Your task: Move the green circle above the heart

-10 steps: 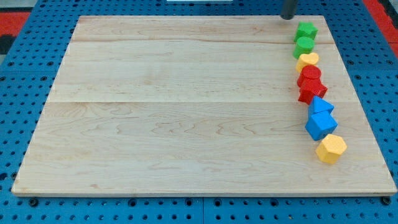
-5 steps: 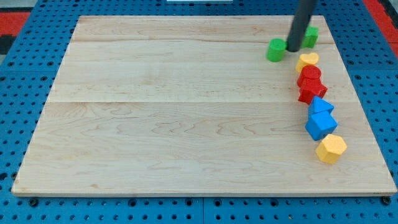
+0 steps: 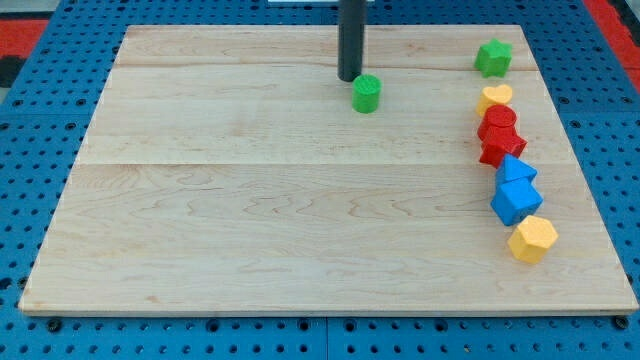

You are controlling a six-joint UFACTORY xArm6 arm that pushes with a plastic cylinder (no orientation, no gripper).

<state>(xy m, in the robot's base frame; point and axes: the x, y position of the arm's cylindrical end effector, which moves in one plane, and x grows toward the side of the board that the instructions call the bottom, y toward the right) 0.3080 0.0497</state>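
Green circle [image 3: 367, 93] sits just right of and below my tip [image 3: 349, 78].

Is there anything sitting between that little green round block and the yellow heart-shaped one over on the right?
No. In the camera view, only bare wooden board lies between the green circle and the yellow heart. My tip sits just up-left of the circle.

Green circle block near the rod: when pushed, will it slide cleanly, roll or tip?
The green circle looks short and flat-bottomed, so it probably slides rather than tips. Its round side may let it slip off my tip, which sits at its upper left. The wooden board looks smooth, so drag seems low.
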